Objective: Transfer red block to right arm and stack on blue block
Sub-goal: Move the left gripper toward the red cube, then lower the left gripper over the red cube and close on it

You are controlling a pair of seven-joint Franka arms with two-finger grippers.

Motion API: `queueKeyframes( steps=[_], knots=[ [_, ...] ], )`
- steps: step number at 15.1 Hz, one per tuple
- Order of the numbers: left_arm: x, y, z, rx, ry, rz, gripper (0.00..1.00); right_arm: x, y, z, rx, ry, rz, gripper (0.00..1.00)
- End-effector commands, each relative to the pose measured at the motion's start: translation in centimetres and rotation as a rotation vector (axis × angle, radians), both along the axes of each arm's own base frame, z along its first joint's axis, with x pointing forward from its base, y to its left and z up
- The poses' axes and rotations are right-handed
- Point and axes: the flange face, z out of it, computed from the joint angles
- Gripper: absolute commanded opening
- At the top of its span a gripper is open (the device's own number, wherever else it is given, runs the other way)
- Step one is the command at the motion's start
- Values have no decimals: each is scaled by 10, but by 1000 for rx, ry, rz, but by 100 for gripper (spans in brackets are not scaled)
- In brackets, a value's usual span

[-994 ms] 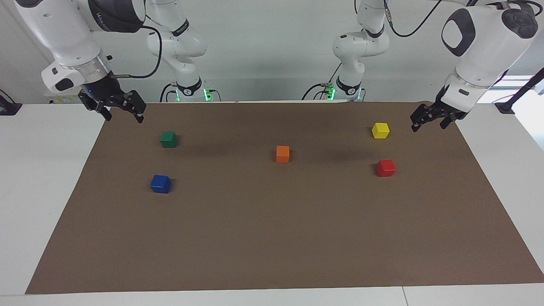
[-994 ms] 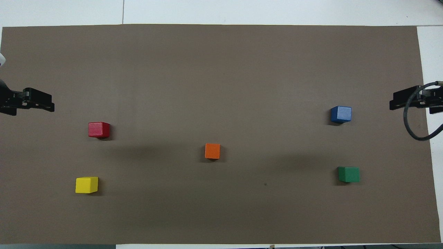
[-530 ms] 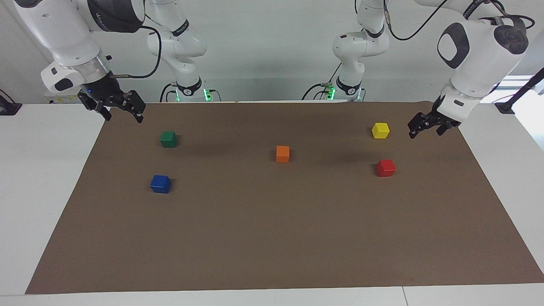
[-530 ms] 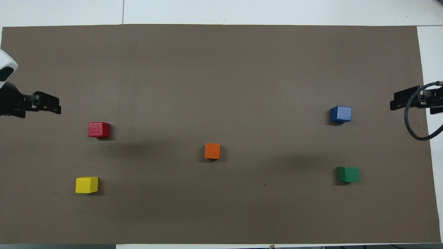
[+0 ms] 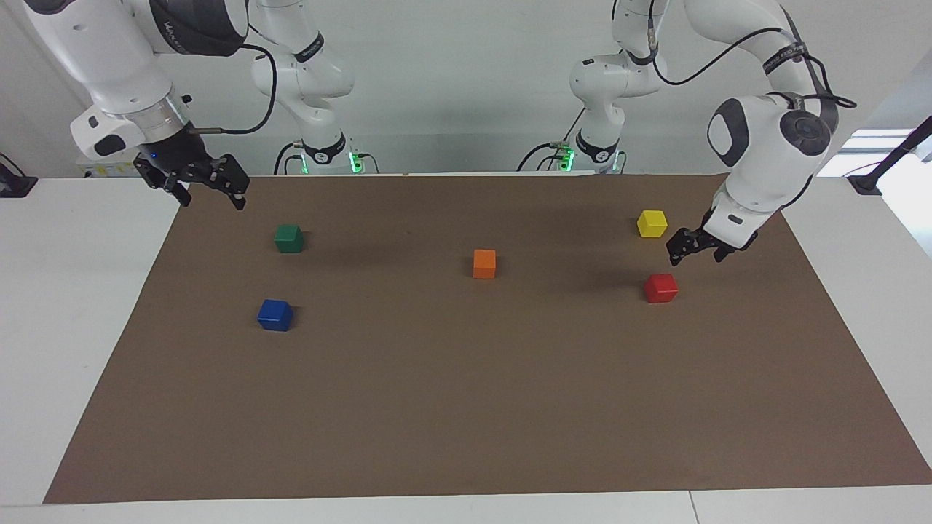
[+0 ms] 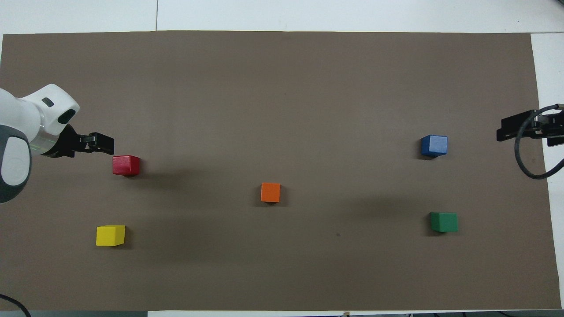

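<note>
Left gripper (image 5: pixel 695 251): raised over the brown mat (image 5: pixel 466 407) beside the red block (image 5: pixel 661 287), not touching; fingers fully open.
Right gripper (image 5: pixel 195 182): waiting above the mat's edge, fingers spread.
Red block: on the mat, farther out than the yellow block (image 5: pixel 652 223).
Blue block (image 5: pixel 275 314): toward the right arm's end.

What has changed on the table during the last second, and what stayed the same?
The left hand moved from the mat's edge toward the red block and is now up in the air close to it, not touching. The right hand waits where it was. All five blocks stayed in place.
</note>
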Motion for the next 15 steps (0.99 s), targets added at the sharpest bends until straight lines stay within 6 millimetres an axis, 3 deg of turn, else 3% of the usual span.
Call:
queueKeyframes(
  steps=[1,9,15],
  knots=[
    [3,-10,-32,4,9,-34,100,-9,-5,0,10,14,16,100],
    [-17,-3,-88,4,-12,-59,100,-9,-4,0,11,14,11,100],
    [-29,1,-117,1,-17,-53,100,-8,-1,0,14,11,18,100]
  ],
)
